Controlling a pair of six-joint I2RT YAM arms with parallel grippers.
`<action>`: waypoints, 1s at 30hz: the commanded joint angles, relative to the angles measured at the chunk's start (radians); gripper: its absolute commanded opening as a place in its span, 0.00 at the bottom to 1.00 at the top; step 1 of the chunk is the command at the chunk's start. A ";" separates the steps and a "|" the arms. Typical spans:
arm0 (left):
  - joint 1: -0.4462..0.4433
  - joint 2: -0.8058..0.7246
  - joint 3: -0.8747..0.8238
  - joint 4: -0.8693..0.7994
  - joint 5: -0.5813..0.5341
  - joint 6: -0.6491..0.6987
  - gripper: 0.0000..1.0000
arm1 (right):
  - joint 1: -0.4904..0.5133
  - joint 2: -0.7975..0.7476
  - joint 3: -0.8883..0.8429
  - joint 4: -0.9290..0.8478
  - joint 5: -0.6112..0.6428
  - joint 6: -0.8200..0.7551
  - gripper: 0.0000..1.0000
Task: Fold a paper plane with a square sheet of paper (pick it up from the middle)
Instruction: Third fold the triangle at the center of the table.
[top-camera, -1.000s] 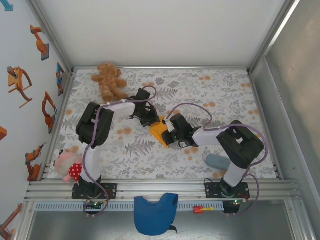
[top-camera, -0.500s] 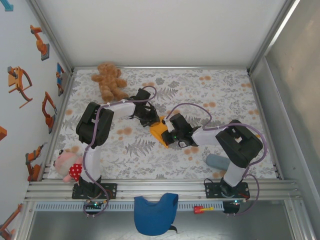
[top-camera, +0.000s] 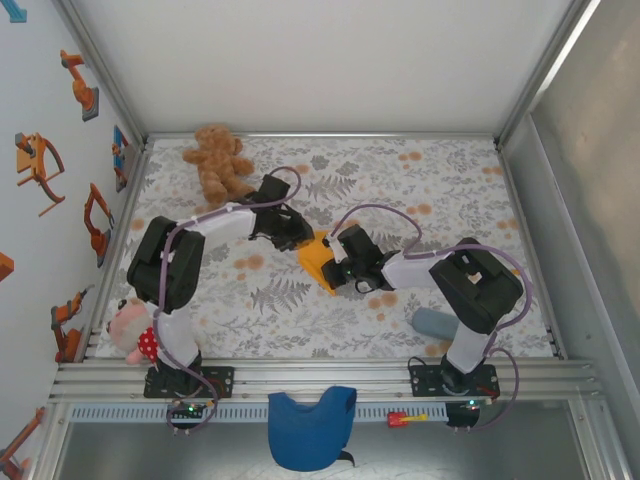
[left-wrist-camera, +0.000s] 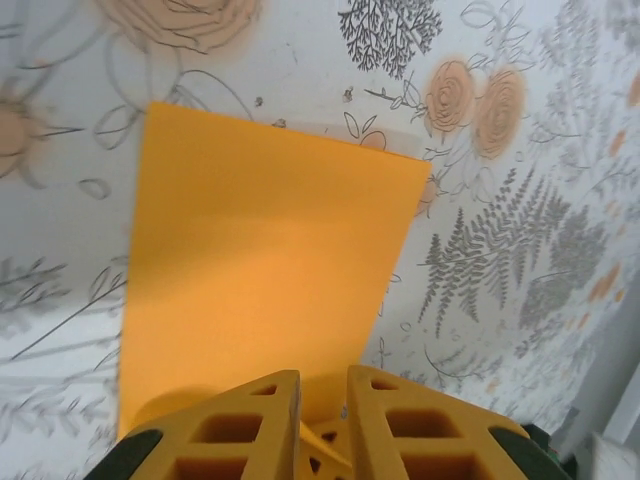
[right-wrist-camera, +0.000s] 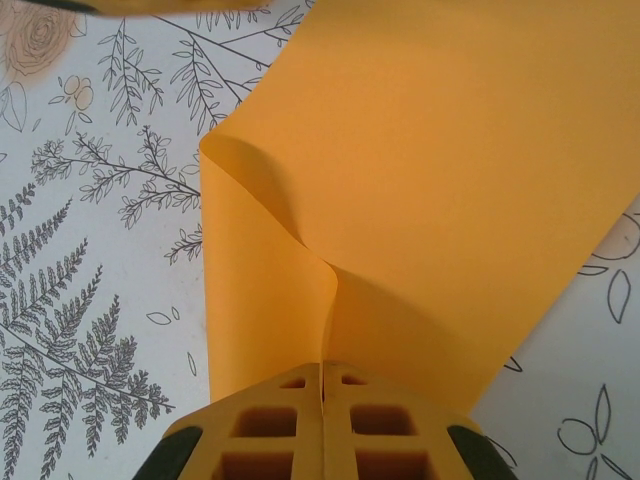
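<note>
The square sheet of paper (top-camera: 318, 262) is bright orange and lies mid-table, folded over on itself, between the two grippers. In the right wrist view the paper (right-wrist-camera: 450, 180) rises in a curved pleat into my right gripper (right-wrist-camera: 322, 375), whose yellow jaws are shut on that pleat. My right gripper (top-camera: 336, 272) holds the sheet's right side. In the left wrist view the paper (left-wrist-camera: 260, 260) lies flat on the floral cloth. My left gripper (left-wrist-camera: 323, 385) stands at its near edge with a narrow gap between the jaws. My left gripper (top-camera: 297, 238) sits at the sheet's upper left corner.
A brown teddy bear (top-camera: 218, 162) lies at the back left. A pink plush toy (top-camera: 135, 330) sits at the front left edge. A grey-blue object (top-camera: 437, 323) rests near the right arm's base. The blue cloth (top-camera: 310, 425) hangs over the front rail.
My left jaws have parted slightly, and the left arm's elbow has swung out to the left. The right gripper stays pinched on the paper.
</note>
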 joint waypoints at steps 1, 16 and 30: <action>0.010 -0.070 -0.083 0.074 -0.030 -0.073 0.21 | -0.007 0.027 0.015 -0.045 0.005 0.009 0.00; -0.084 -0.074 -0.245 0.286 -0.013 -0.256 0.13 | -0.011 0.035 0.022 -0.057 0.002 0.018 0.00; -0.103 -0.053 -0.263 0.241 -0.044 -0.257 0.10 | -0.011 0.041 0.032 -0.069 0.004 0.021 0.00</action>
